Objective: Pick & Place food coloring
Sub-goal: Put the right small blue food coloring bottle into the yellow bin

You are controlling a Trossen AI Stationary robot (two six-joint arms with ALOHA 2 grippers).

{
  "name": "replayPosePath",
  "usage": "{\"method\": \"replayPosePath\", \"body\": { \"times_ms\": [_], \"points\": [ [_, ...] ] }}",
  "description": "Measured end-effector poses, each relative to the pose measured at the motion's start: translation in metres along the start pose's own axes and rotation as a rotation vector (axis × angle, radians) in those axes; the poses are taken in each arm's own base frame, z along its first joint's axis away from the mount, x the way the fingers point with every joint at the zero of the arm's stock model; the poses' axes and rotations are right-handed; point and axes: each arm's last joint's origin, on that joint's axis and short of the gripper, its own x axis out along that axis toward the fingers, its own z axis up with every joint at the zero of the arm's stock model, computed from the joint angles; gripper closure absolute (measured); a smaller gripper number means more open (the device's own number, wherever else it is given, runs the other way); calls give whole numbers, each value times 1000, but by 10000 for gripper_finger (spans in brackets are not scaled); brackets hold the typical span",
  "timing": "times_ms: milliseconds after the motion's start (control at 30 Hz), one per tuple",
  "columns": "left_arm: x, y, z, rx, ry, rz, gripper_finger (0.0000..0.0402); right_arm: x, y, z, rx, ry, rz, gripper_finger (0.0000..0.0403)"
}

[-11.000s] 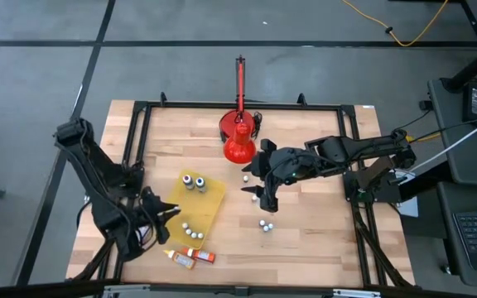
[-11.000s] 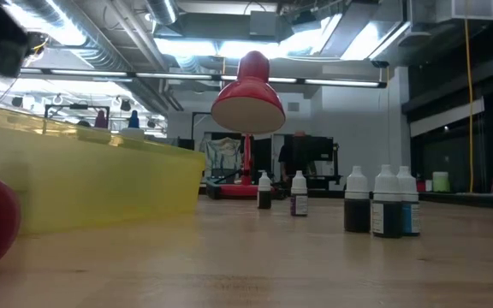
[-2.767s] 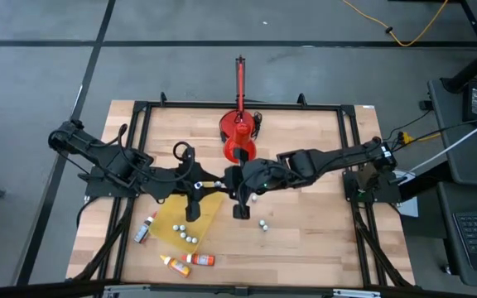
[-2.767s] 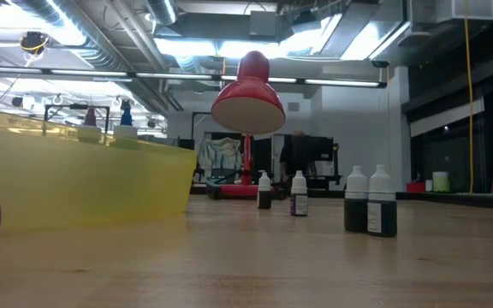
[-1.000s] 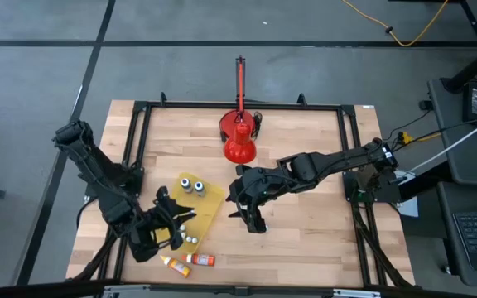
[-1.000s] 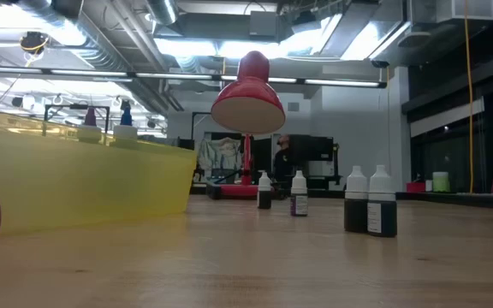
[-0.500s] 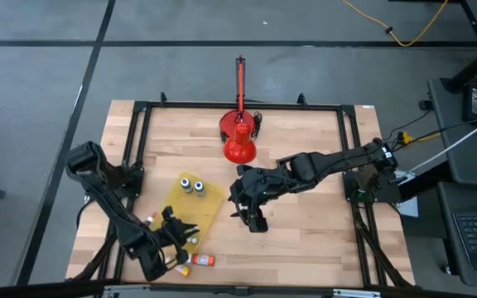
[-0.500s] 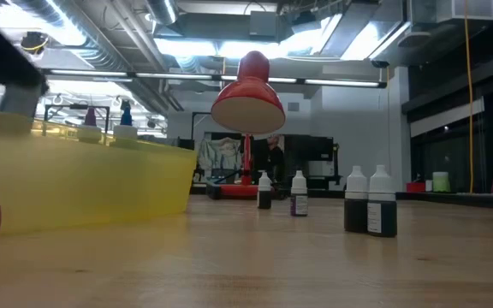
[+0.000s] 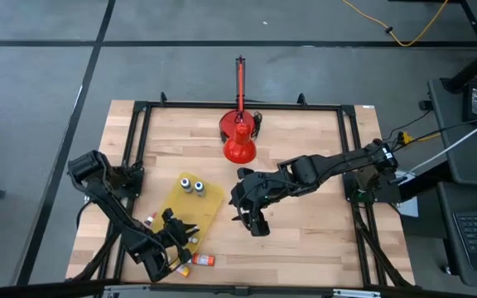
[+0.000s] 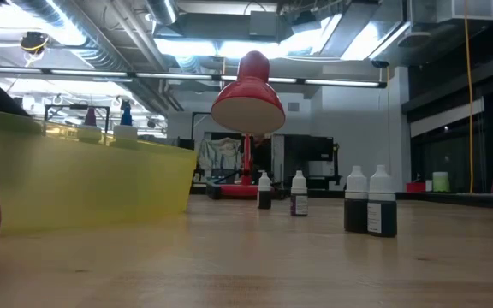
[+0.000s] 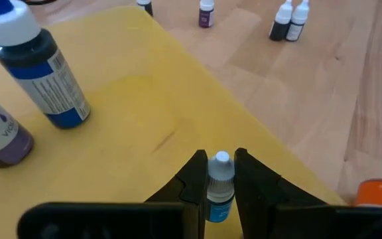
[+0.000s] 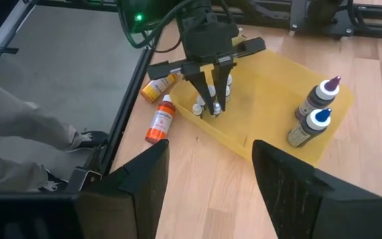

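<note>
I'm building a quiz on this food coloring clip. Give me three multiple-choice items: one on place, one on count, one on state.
1. Where is the left end effector?
A) over the yellow tray
B) beside the red lamp
C) off the table

2. How many tall bottles stand at the yellow tray's far end?
A) none
B) two
C) five

3. What is the left end effector doing?
A) standing open
B) shut on nothing
C) shut on a small blue bottle

A: yellow tray fills its wrist view.
B: the blue-capped bottle and purple-tipped bottle stand there.
C: its fingers clamp the small blue bottle.
</note>
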Motion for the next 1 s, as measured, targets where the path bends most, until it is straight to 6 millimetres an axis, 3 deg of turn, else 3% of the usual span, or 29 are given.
{"method": "replayPosePath", "body": {
  "times_ms": [667,1000],
  "points": [
    [9,10,-13,-50,25,5,355,0,0,-2,23,22,-3,186],
    [10,10,-11,-55,77,3,293,0,0,-4,22,42,-5,186]
  ]
}}
